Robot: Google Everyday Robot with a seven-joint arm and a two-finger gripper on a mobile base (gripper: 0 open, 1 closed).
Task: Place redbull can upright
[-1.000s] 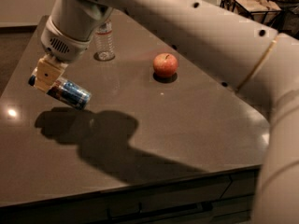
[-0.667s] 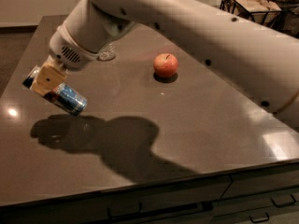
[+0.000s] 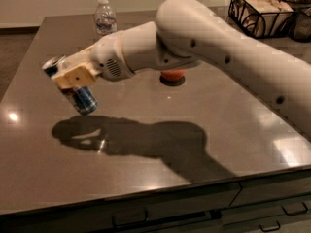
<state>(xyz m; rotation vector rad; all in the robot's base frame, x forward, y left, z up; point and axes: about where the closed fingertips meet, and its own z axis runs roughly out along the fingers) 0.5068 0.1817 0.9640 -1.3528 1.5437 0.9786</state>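
The redbull can (image 3: 82,98), slim, blue and silver, is held in the air above the left part of the dark table (image 3: 146,144). It is tilted, silver top (image 3: 52,64) up and to the left, bottom end down and to the right. My gripper (image 3: 73,79) is shut on the redbull can around its middle, its tan fingers (image 3: 75,75) across the can. The arm (image 3: 194,42) reaches in from the right and its shadow lies on the table below.
A clear plastic water bottle (image 3: 105,18) stands near the back edge of the table, left of centre. A red apple (image 3: 172,74) shows partly behind the arm at mid table. A black wire basket (image 3: 260,11) stands at the back right. Drawers (image 3: 194,212) run along the front edge.
The arm has swung and lifted the can higher above the table; the can has turned from nearly lying to more upright, and the arm now hides most of the apple.
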